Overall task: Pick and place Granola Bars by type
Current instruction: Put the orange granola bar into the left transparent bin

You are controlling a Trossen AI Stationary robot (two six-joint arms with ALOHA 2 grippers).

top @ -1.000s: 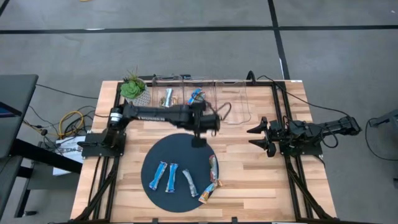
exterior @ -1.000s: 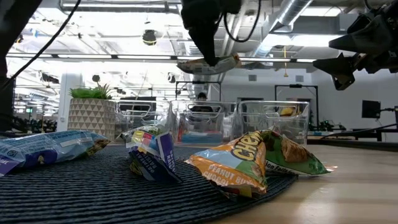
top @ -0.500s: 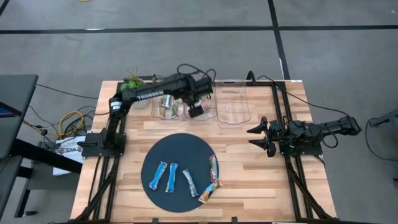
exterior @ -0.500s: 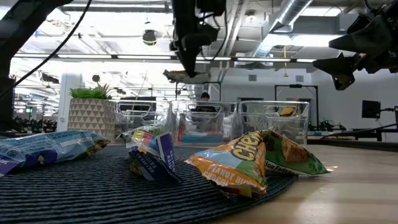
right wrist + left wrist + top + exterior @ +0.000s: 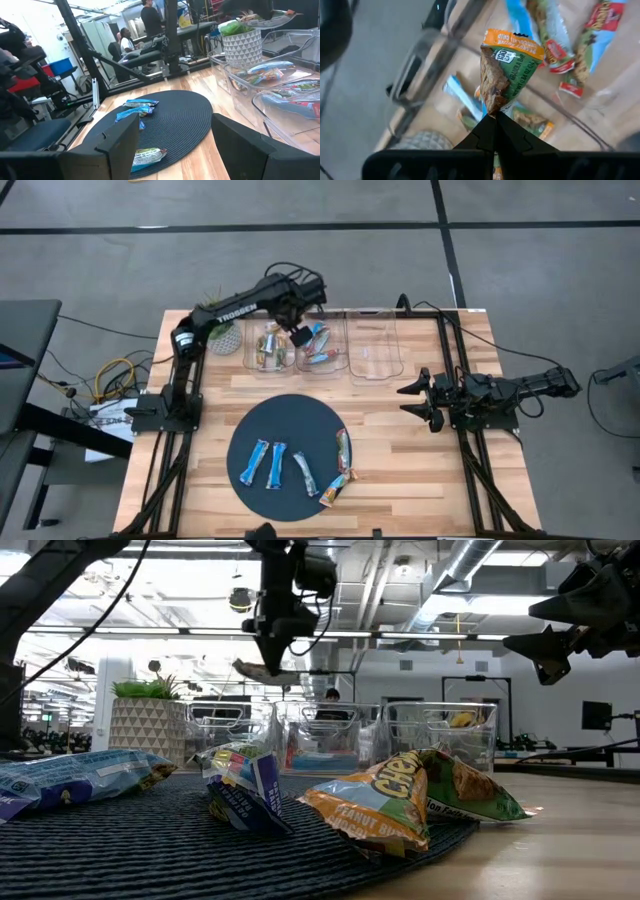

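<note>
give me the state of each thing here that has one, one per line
left end effector: shut on a green and orange granola bar, above the bins
right end effector: open, empty, waiting at the right
left bin: holds bars
middle bin: holds bars
right bin: empty
round mat: five bars on it

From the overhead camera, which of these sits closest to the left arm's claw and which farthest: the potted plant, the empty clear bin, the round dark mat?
Measured from the left gripper, shut on a granola bar above the bins:
1. Potted plant, at the table's back left corner.
2. Empty clear bin, the right-hand one of the row.
3. Round dark mat, toward the front, plainly farthest.
</note>
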